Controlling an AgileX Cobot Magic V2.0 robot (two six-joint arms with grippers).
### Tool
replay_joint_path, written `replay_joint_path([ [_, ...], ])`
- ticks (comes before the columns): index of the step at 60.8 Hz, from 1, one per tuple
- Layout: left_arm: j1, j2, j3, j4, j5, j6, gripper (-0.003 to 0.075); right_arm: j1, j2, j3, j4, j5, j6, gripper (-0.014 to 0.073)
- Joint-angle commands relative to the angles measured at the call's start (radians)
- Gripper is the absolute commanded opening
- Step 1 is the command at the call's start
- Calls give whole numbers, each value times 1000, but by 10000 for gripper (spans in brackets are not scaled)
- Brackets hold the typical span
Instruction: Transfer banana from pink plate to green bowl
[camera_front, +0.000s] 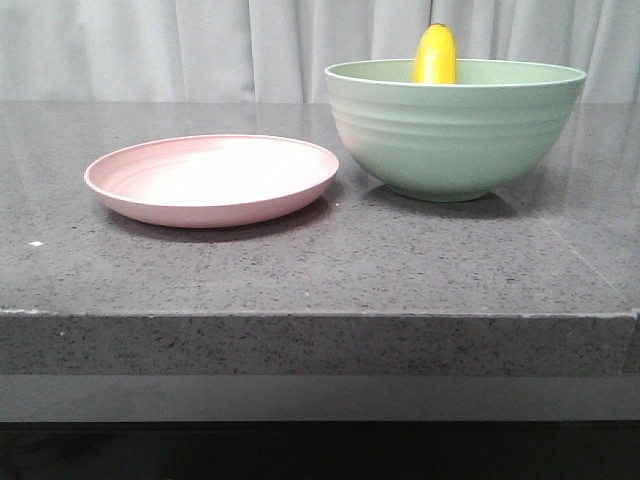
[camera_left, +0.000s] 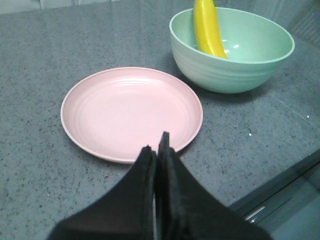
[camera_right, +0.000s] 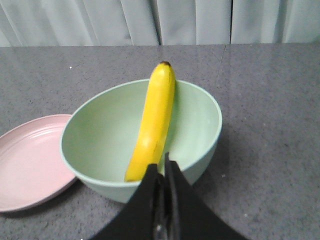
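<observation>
The left pincer (camera_left: 157, 145) hangs with its fingers pressed together and nothing between them, just short of the near rim of the pink plate (camera_left: 131, 112), which lies bare on the bench (camera_front: 300, 270). Beyond that pincer and off to the plate's far side stands the green bowl (camera_left: 235, 70), close to the plate but, as far as the front view shows, not quite touching it. The banana (camera_right: 154, 120) is already inside the bowl, one end down in the basin and the other leaning up against the far wall, its dark tip poking above the rim. The right pincer (camera_right: 162, 167) is closed as well and holds nothing; it sits directly in front of the banana's lower end, over the bowl's near rim, though whether its tips brush the fruit is hard to judge from this angle. By the look of things the transfer is done and the step in hand is the retreat. Done well, that means drawing the right pincer straight up and back, clear of the rim, so that it neither tips the leaning banana nor nudges the bowl into the plate.
</observation>
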Motion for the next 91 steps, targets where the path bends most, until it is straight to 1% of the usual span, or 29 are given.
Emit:
replay_joint_path([
  [1,3,-65,34,-3,-74,-7,-20,-2,-142,82,-2,-89,-12,-69],
  [13,3,-207,148,-17,-73,-9,-20,-2,-419,270,-2,-80,-12,-69],
  [19,3,-265,177,-17,-77,-9,-20,-2,-519,311,-2,-97,-12,-69],
  [23,3,-292,179,-17,-77,-9,-20,-2,-553,312,-2,-97,-12,-69],
  [68,3,-304,179,-17,-78,-9,-20,-2,-562,312,-2,-97,-12,-69],
  [72,3,-306,183,26,-78,1,-20,-2,-562,312,-2,-97,-12,-69],
  [76,5,-308,198,26,-80,1,-20,-2,-562,312,-2,-97,-12,-69],
  [84,59,-341,242,26,-83,1,-20,-2,-562,312,-2,-97,-12,-69],
  [91,147,-431,318,34,-117,1,-20,-2,-562,312,-2,-97,-12,-69],
])
